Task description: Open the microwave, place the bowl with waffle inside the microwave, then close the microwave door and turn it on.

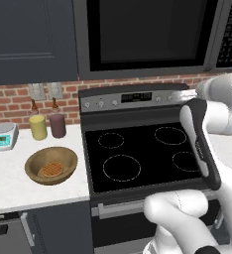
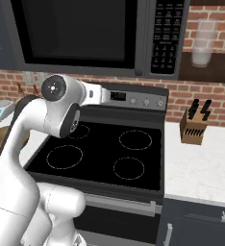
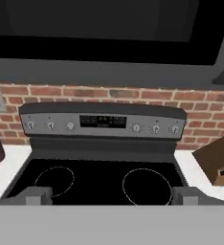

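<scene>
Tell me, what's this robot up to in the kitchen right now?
It is just getting started and holds nothing yet. Its gripper is open and empty, raised over the black stove and facing the back wall. The microwave above the stove has its microwave door shut. The wooden bowl with the waffle in it sits on the white counter left of the stove, in front of a yellow jar and a maroon jar.
</scene>
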{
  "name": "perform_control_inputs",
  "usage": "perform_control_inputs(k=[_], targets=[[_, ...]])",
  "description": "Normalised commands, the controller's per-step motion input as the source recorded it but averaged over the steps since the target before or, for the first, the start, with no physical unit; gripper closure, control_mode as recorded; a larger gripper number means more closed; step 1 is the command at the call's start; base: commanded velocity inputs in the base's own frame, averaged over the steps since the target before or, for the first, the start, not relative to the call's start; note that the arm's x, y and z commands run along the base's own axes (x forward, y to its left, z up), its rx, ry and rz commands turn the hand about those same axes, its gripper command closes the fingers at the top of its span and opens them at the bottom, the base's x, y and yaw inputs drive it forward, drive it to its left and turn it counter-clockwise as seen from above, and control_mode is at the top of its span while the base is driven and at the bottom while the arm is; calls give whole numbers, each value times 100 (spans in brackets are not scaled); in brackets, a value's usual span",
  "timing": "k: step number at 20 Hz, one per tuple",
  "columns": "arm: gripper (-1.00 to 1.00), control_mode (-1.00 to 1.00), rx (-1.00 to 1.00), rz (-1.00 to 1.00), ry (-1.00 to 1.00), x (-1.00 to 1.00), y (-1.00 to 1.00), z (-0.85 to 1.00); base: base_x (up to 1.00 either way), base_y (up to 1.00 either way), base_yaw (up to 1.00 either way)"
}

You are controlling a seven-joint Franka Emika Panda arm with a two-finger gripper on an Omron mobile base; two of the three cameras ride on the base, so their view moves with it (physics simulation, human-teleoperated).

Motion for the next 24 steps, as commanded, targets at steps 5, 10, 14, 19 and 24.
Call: perform_control_inputs(k=[5,10,14,19,24], targets=[[-100,-100,0,0,0,0,-63,68,0,0,0],[-100,-100,0,0,10,0,-57,64,0,0,0],[-100,-100,0,-6,1,0,-53,16,0,0,0],[-100,-100,0,-19,0,3,-21,0,0,0,0],[-100,-100,0,-18,0,15,-2,1,0,0,0]])
